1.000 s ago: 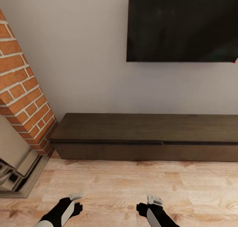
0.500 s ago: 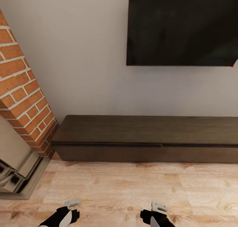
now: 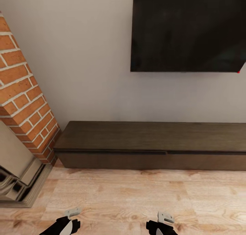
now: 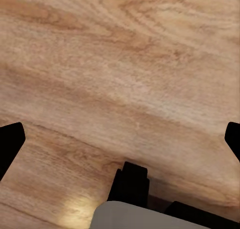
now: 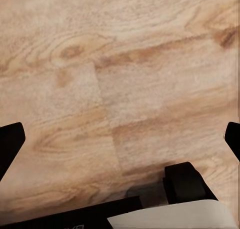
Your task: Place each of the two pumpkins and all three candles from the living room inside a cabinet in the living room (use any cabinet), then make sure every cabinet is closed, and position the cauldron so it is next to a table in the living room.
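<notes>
The robot is facing the cabinet [image 3: 150,144], a long, low, dark unit standing against the wall with every front shut flush. Above the cabinet a dark screen [image 3: 188,29] is hanging on the wall; at the cabinet's left end a brick column [image 3: 24,101] is rising from the wooden floor [image 3: 136,197]. The left gripper [image 3: 72,213] and right gripper [image 3: 165,217] are hanging low on the near side of the cabinet, well apart from it, pointing down at the floor. In each wrist view the two dark fingertips [image 4: 10,146] [image 5: 10,144] are sitting at opposite edges with bare floor between them, so both tools are spread wide and carrying nothing. No pumpkin, candle or cauldron is lying on or beside the cabinet.

Step in hand, as a judgement: the robot is travelling or surveying, with no item collected at this moment. The next move is likely calling for turning away from the cabinet to find a pumpkin or candle, or for approaching the cabinet to pull a front open.
</notes>
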Motion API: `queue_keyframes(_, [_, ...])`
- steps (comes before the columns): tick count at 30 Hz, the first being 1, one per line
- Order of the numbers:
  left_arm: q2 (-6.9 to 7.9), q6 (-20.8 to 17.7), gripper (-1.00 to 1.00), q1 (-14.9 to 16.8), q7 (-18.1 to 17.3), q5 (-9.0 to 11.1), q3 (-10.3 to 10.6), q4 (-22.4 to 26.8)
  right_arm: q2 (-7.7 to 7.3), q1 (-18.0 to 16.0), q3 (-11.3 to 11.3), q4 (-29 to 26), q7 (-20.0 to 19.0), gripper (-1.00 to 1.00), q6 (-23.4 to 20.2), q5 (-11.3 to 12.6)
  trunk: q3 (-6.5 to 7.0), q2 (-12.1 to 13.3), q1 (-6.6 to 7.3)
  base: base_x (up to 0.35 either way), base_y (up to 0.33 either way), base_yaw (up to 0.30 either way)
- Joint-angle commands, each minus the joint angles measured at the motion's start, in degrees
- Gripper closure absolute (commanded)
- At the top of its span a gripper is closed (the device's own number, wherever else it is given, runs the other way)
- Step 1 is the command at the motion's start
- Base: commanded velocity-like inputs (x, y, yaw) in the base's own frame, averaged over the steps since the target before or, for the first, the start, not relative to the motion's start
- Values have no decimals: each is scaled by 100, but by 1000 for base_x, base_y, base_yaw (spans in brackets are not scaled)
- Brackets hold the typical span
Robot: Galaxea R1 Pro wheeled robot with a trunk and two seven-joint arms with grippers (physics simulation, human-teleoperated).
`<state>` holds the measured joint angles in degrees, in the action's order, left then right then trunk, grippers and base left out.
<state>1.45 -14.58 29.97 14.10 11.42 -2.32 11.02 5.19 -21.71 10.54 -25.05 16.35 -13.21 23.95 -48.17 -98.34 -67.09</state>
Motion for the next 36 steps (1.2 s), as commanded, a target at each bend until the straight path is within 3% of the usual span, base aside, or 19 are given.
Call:
queue_keyframes(1, [1, 57, -100, 0, 1, 0, 1, -33, 0, 0, 0, 9, 0, -100, 1, -1, 19, 42, 23, 0, 0, 0])
queue_keyframes(8, [3, 348, -100, 0, 2, 0, 11, -239, -8, 0, 0, 118, 0, -100, 8, -34, 144, 322, 176, 0, 0, 0])
queue_keyframes(36, [3, 393, -100, 0, 5, 0, 21, -284, -5, 0, 3, 295, 11, -100, 103, -57, 647, 1445, 791, 0, 0, 0])
